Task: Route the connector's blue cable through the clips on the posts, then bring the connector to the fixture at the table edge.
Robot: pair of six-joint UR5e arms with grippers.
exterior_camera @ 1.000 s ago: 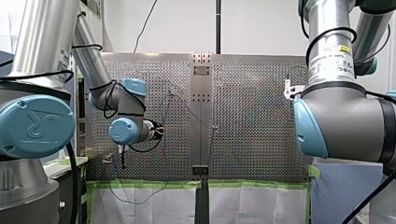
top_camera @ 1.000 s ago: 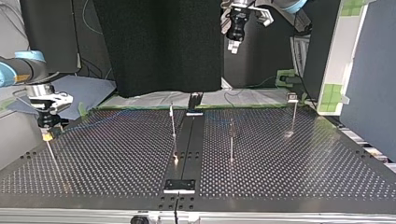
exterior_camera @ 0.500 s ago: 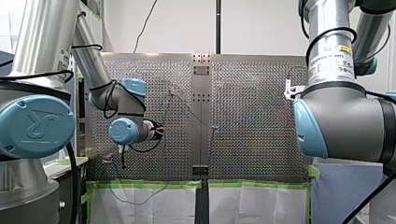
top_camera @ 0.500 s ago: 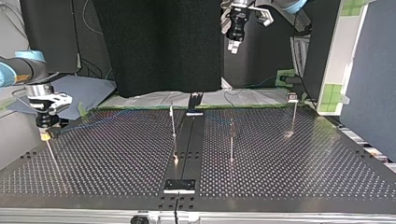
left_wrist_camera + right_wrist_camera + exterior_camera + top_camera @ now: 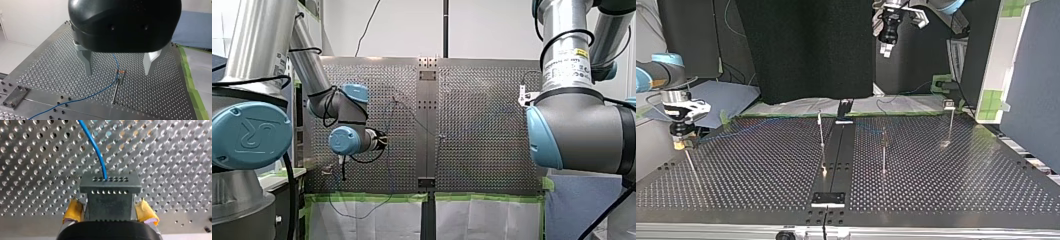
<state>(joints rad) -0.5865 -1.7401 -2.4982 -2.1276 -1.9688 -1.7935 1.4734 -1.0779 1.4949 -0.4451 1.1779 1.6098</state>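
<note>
Connector (image 5: 110, 192), a grey block with rows of small holes, sits clamped between the yellow pads (image 5: 74, 209) of my right gripper (image 5: 110, 213), whose body cuts off the block's near end in the right wrist view. The blue cable (image 5: 96, 150) leaves the connector's far face and runs out of sight over the perforated table (image 5: 37, 157). Whether the block touches the table I cannot tell.

In the top view, nearest is a dark bracket (image 5: 828, 198) at the table's near edge, on the centre rail. Further back stand thin posts (image 5: 884, 150); their clips are too small to read. At that view's left my right gripper hangs low over another post, the connector hidden between its pads. From there the cable shows only as a faint blue line toward the far posts, lost in places.

Farthest back, high above the table, hangs my left gripper (image 5: 887, 45). Its own wrist view shows the metal fingers (image 5: 86, 60) spread wide with nothing between them, well above a post whose clip (image 5: 121, 72) meets the cable. Whether the cable is seated in it is unclear. In the front view my right arm's elbow hides nearly all of its gripper.
</note>
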